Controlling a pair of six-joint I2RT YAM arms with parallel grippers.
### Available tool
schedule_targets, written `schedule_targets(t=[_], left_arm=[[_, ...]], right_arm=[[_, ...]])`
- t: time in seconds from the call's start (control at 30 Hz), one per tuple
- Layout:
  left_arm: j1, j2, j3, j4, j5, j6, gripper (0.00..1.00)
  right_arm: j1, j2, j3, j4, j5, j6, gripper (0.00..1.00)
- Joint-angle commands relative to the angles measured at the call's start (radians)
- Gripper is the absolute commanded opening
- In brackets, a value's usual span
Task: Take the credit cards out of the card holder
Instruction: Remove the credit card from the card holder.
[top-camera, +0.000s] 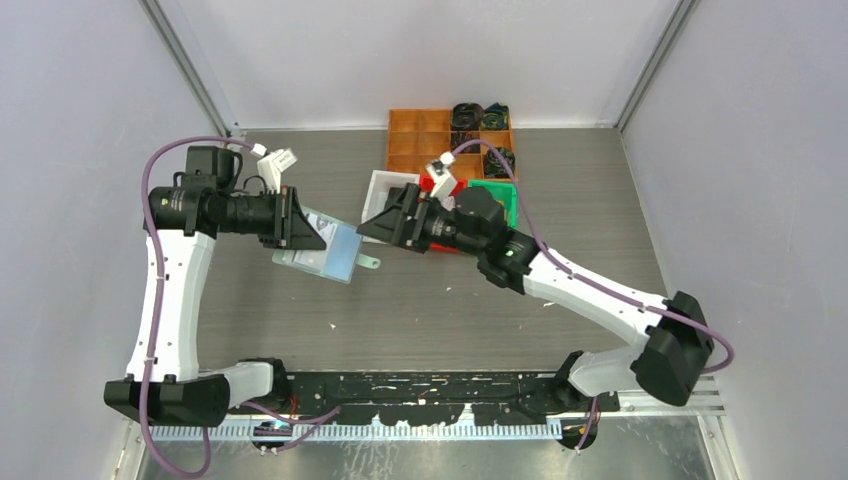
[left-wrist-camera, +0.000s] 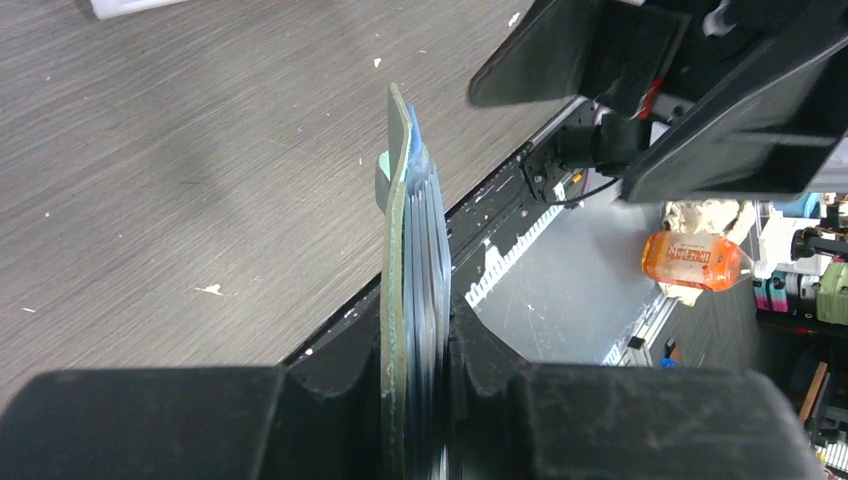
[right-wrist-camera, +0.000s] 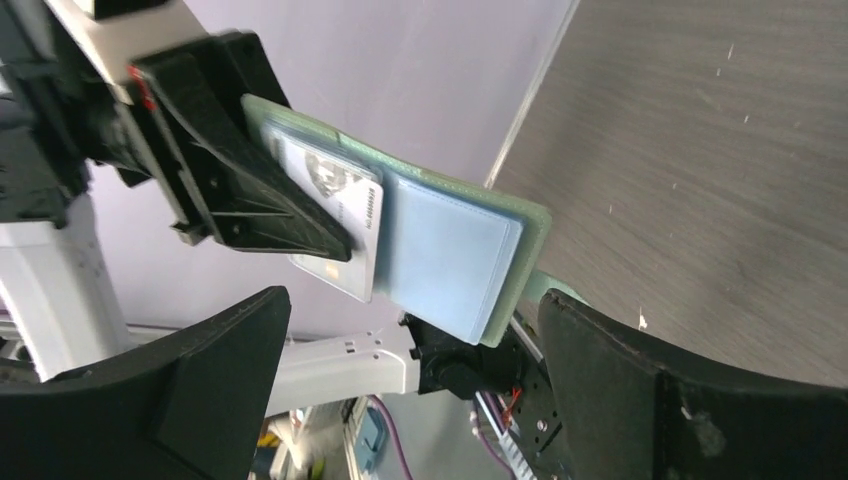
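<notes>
Left hand (top-camera: 300, 228) is clenched on the holder (top-camera: 335, 255) and carries it in the air above the bench (top-camera: 450, 310), clear of the surface. In the left wrist view the holder (left-wrist-camera: 395, 250) is seen edge-on, upright between the two black fingers (left-wrist-camera: 330, 395), its green cover on the left and a stack of bluish clear pockets on the right. The right wrist view shows the holder (right-wrist-camera: 450, 250) face-on: one silvery-white card (right-wrist-camera: 335, 215) with print sits in the pocket nearest the left hand (right-wrist-camera: 300, 225), partly covered by that hand's finger (right-wrist-camera: 240, 190); the adjoining pale blue pocket shows no card face that can be made out. Whether further cards lie behind cannot be told. Right hand (top-camera: 365, 228) is released, fingers (right-wrist-camera: 200, 390) spread wide, facing the holder's free edge and close to it but not touching. Behind the right hand stand a white bin (top-camera: 385, 190), a red bin (top-camera: 437, 185) and a green bin (top-camera: 497, 195), with an orange tray (top-camera: 420, 135) at the far edge holding dark bundles (top-camera: 480, 118).
</notes>
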Motion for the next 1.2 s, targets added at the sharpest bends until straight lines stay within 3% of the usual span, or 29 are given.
schedule_targets(t=[0.0, 0.13, 0.47, 0.6, 0.97, 1.17], left_arm=[[0.002, -0.017, 0.004, 0.029, 0.012, 0.022, 0.00], [0.002, -0.018, -0.004, 0.058, 0.001, 0.007, 0.00], [0.002, -0.024, 0.014, 0.066, 0.130, -0.003, 0.01], [0.002, -0.037, 0.016, 0.090, 0.191, -0.045, 0.03], [0.002, -0.048, 0.002, 0.079, 0.300, -0.049, 0.13], [0.002, -0.050, 0.011, 0.053, 0.261, -0.018, 0.15]], right_arm=[[-0.032, -0.090, -0.042, 0.227, -0.034, 0.030, 1.00], [-0.025, -0.039, 0.021, 0.210, -0.109, 0.074, 0.88], [0.017, 0.139, 0.034, 0.487, -0.200, 0.287, 0.69], [0.032, 0.201, 0.042, 0.571, -0.221, 0.345, 0.66], [0.041, 0.230, 0.042, 0.671, -0.226, 0.403, 0.47], [0.041, 0.216, 0.032, 0.705, -0.243, 0.426, 0.39]])
